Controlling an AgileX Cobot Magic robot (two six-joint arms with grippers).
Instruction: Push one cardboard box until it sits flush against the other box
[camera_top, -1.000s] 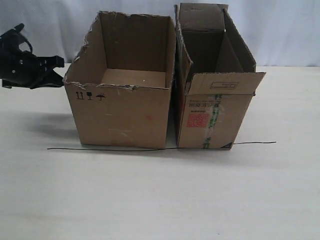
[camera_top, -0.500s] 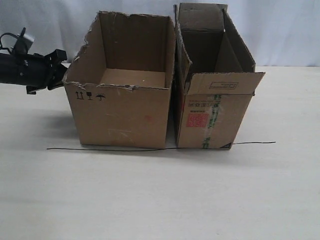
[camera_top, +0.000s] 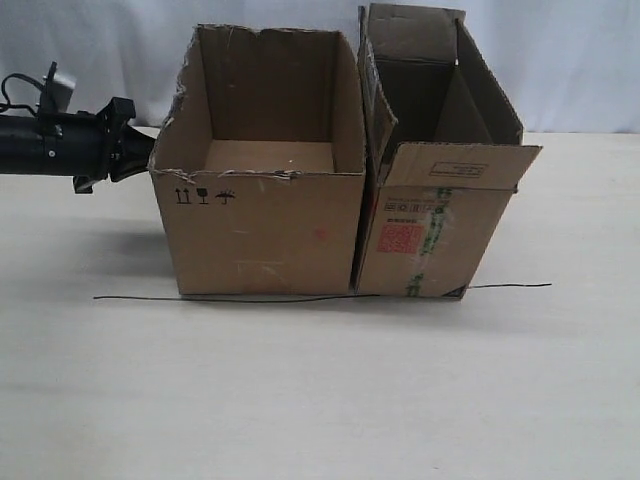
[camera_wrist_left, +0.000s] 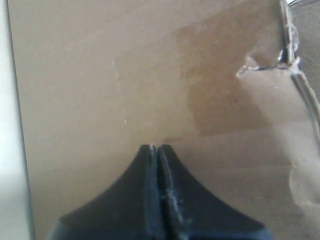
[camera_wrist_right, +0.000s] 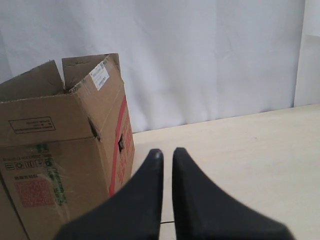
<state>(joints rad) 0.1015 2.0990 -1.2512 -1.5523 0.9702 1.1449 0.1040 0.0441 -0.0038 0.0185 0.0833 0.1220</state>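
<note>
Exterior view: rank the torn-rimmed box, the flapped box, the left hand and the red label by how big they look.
1-2. torn-rimmed box and flapped box: one wider, one taller, too close to rank.
3. left hand.
4. red label.

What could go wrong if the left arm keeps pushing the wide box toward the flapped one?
1. The shut left gripper presses high on the side wall of the cardboard box, near its torn rim, so the wall may buckle or the box may tip instead of sliding.
2. The boxes already look to be touching at the front, so further pushing would likely shove or tilt the other box.
</note>
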